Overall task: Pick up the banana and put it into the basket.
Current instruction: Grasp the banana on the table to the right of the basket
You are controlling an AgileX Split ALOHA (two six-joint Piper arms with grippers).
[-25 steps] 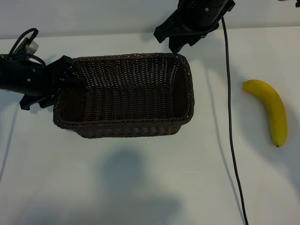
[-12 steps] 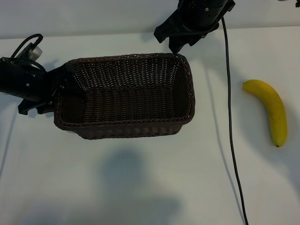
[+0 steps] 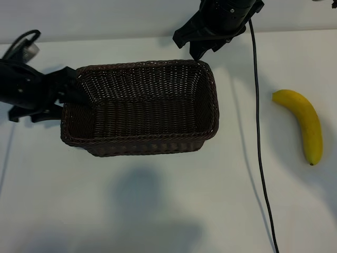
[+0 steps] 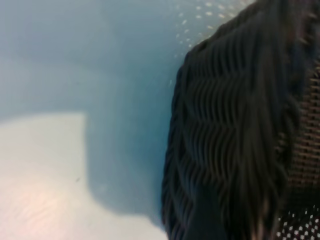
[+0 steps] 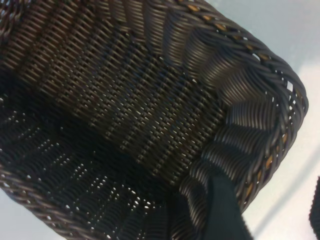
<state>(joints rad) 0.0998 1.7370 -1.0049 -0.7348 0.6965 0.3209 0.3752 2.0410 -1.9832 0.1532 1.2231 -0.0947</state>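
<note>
The banana (image 3: 304, 124) lies alone on the white table at the right, far from both arms. The basket (image 3: 138, 138) stands left of centre with nothing in it. My left gripper (image 3: 68, 95) is at the basket's left end, open, one finger by the rim; the left wrist view shows the basket's wall (image 4: 235, 140) very close on the right and the white table on the left. My right gripper (image 3: 190, 47) is at the basket's far right corner, open. In the right wrist view one of its fingers (image 5: 225, 210) reaches over the corner rim (image 5: 260, 125) and the other shows outside it.
A black cable (image 3: 258, 132) runs from the right arm down across the table between basket and banana. Bare white table (image 3: 158, 211) stretches in front of the basket and around the banana.
My left gripper has drawn back to the left, its finger coming out from over the basket's left end. The basket's left corner shifted slightly. Right arm and banana are still.
</note>
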